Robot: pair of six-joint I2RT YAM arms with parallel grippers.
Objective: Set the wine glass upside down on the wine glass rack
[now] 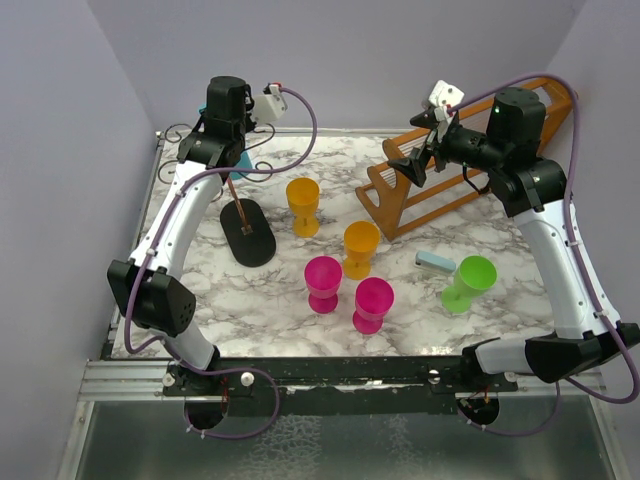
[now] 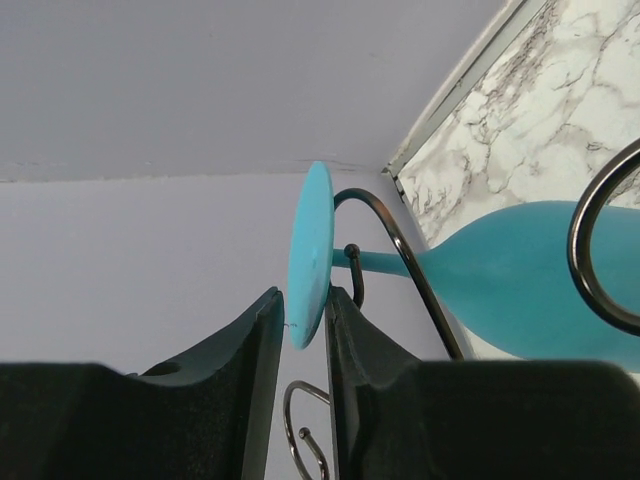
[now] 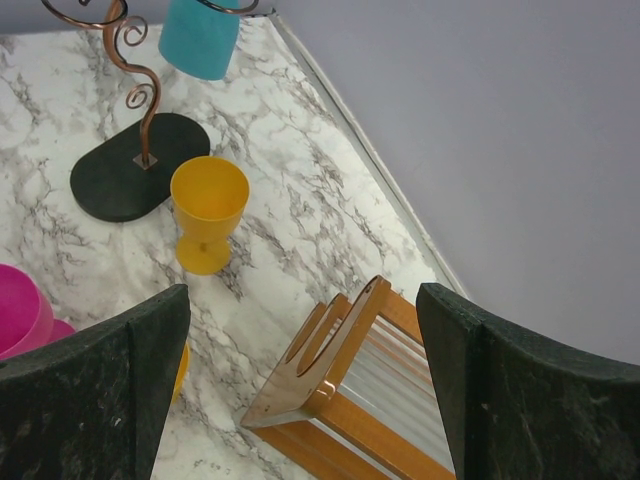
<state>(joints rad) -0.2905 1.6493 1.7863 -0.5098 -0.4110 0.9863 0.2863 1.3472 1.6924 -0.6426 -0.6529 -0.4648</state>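
Note:
The teal wine glass (image 2: 520,280) hangs bowl-down on the wine glass rack (image 2: 400,245), its stem lying in a wire hook. In the top view the glass (image 1: 243,158) shows just under my left gripper (image 1: 232,160), above the rack's black oval base (image 1: 250,232). My left gripper (image 2: 303,295) straddles the rim of the glass's round foot (image 2: 310,250). The right finger touches the foot and a thin gap shows at the left finger, so the jaws stand slightly open. My right gripper (image 3: 303,300) is wide open and empty above the wooden rack; it also sees the glass (image 3: 200,38).
An orange-brown wooden slatted rack (image 1: 440,195) stands at the back right. On the marble stand two yellow goblets (image 1: 303,205) (image 1: 361,248), two magenta ones (image 1: 323,283) (image 1: 373,304) and a green one (image 1: 468,282). A small light-blue piece (image 1: 435,261) lies beside the green goblet.

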